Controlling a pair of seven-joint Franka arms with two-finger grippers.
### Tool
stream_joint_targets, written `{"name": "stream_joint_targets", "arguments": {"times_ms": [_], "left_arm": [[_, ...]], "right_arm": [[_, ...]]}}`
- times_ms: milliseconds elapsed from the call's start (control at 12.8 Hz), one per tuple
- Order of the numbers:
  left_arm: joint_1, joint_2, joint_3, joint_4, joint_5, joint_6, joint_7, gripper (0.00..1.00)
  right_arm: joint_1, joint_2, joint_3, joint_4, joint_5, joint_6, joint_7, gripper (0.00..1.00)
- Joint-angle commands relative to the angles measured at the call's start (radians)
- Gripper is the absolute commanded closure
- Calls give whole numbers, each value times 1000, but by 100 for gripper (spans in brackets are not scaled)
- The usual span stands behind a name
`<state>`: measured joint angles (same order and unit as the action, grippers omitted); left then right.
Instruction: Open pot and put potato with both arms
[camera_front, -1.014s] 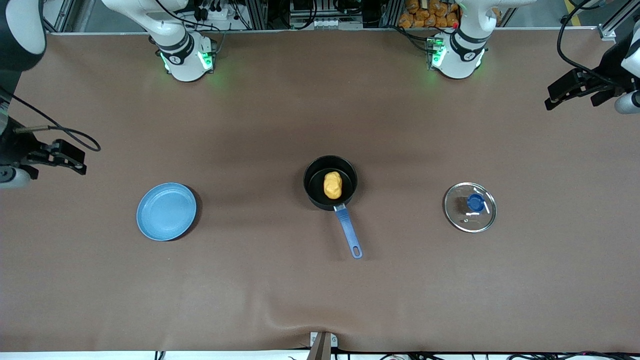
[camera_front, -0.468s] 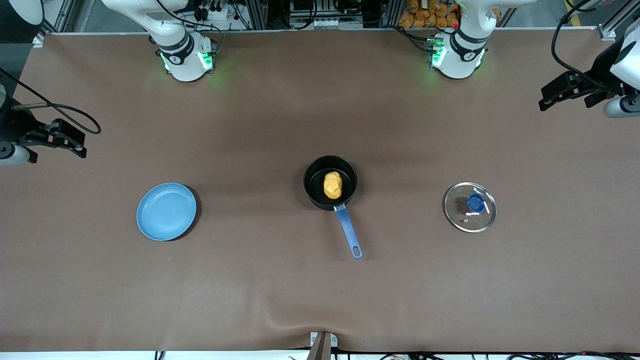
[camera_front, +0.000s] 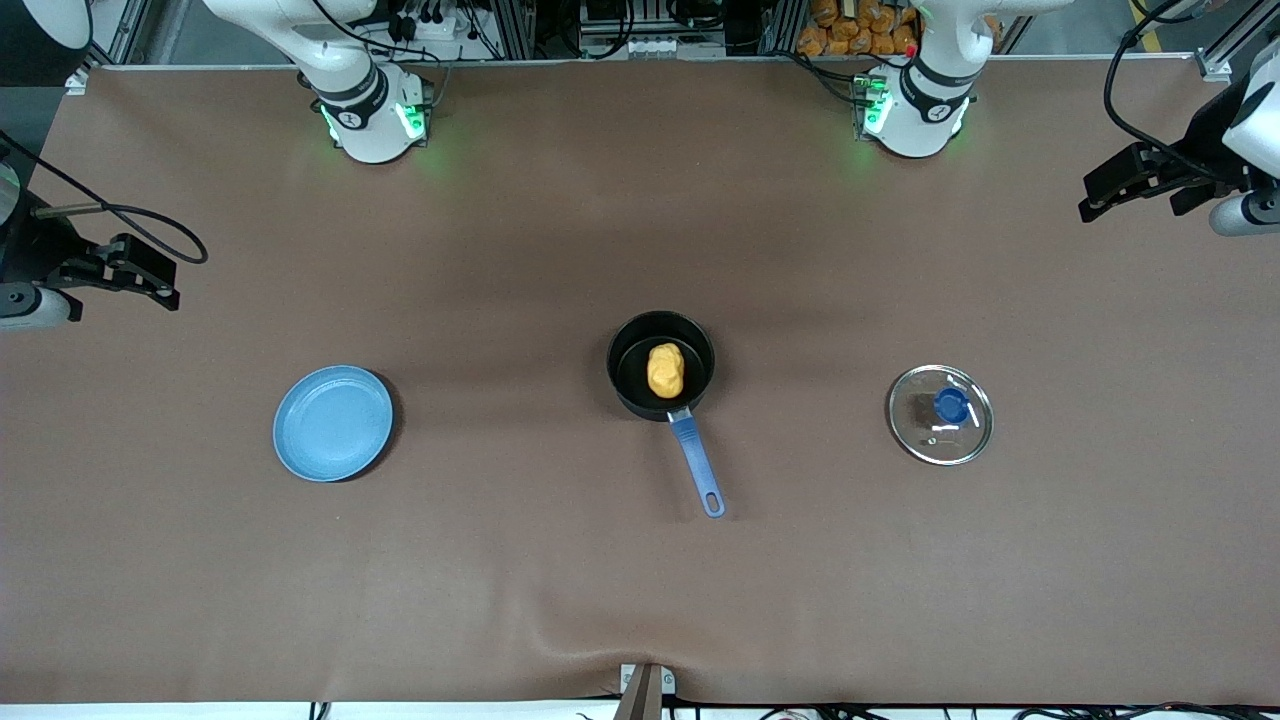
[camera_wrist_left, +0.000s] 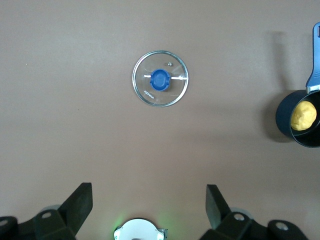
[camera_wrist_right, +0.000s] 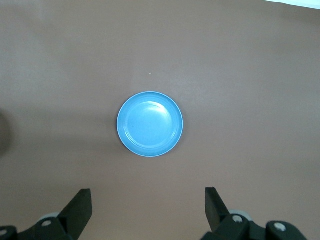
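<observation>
You find the small black saucepan with the long blue handle (camera_front: 661, 367) uncovered at the table's middle, and the lumpy yellow-orange potato (camera_front: 665, 370) lies inside it, clear of the rim. The round glass lid with the blue knob (camera_front: 940, 414) rests flat on the table toward the left arm's end, well apart from the pot; the flat blue plate (camera_front: 333, 422) sits bare toward the right arm's end. By my judgement the work is done and only the retreat remains: keep both arms high and outboard, sweep nothing across the pot handle, and settle them before you stop. The left gripper (camera_wrist_left: 149, 205) hangs over the table near the lid's end, fingers spread wide and holding nothing. The right gripper (camera_wrist_right: 148, 207) hangs above the plate's end, likewise wide apart and empty. Against the frames a second ago, the right gripper has risen slightly and shifted a little, while the left has all but held still; pot, potato, lid and plate have not shifted.
</observation>
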<state>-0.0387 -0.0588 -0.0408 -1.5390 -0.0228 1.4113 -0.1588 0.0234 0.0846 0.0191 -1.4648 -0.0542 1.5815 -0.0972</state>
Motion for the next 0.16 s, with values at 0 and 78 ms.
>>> {"name": "stream_joint_targets", "arguments": {"times_ms": [0,78], "left_arm": [[3,10,1,30,-3,-23,5,0],[-1,10,1,30,-2,-23,1,0]], "right_arm": [[-14,-25,4,-25,11,-3,-9,0],[-14,-25,4,-26,11,-2,-9,0]]}}
